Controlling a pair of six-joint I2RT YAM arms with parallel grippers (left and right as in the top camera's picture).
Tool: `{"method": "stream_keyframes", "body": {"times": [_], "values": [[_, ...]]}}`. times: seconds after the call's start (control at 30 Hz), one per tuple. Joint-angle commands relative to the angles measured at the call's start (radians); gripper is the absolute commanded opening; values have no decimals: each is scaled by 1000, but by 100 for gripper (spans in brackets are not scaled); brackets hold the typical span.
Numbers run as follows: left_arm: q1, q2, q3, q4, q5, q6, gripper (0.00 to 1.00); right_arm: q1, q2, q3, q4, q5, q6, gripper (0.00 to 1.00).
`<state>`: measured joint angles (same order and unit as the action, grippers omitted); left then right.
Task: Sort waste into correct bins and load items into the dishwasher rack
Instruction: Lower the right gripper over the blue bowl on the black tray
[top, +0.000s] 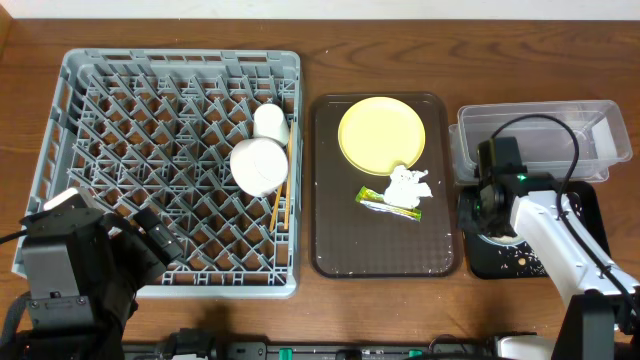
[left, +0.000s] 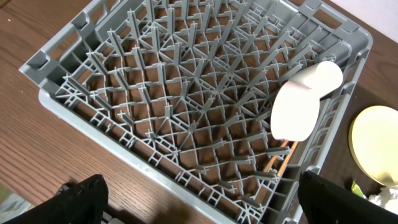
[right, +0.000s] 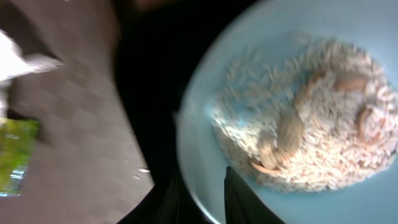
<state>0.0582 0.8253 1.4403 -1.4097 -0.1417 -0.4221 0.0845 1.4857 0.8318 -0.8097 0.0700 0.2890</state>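
My right gripper is closing on the rim of the light blue bowl, which holds rice-like crumbs. In the overhead view this gripper is over the black tray, in front of the clear tub; the arm hides the bowl there. The yellow plate, tissue and wrapper lie on the brown tray. The white bowl, white cup and chopsticks are in the grey rack. My left gripper is open and empty at the rack's front left corner.
A few white crumbs lie on the black tray. The tissue and wrapper show blurred at the left of the right wrist view. The rack fills the left wrist view.
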Motion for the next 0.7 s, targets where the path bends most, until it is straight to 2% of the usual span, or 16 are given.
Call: {"method": "stream_keyframes", "body": {"times": [0.0,0.13,0.27,0.67], "values": [[5,-1,2,0,-17,-2,98,3,0,-12,6,34,13,22],[5,-1,2,0,-17,-2,98,0,0,-12,10,35,13,21],[5,-1,2,0,-17,-2,98,0,0,-12,9,39,9,11],[5,-1,2,0,-17,-2,98,0,0,-23,18,66,-14,11]]}}
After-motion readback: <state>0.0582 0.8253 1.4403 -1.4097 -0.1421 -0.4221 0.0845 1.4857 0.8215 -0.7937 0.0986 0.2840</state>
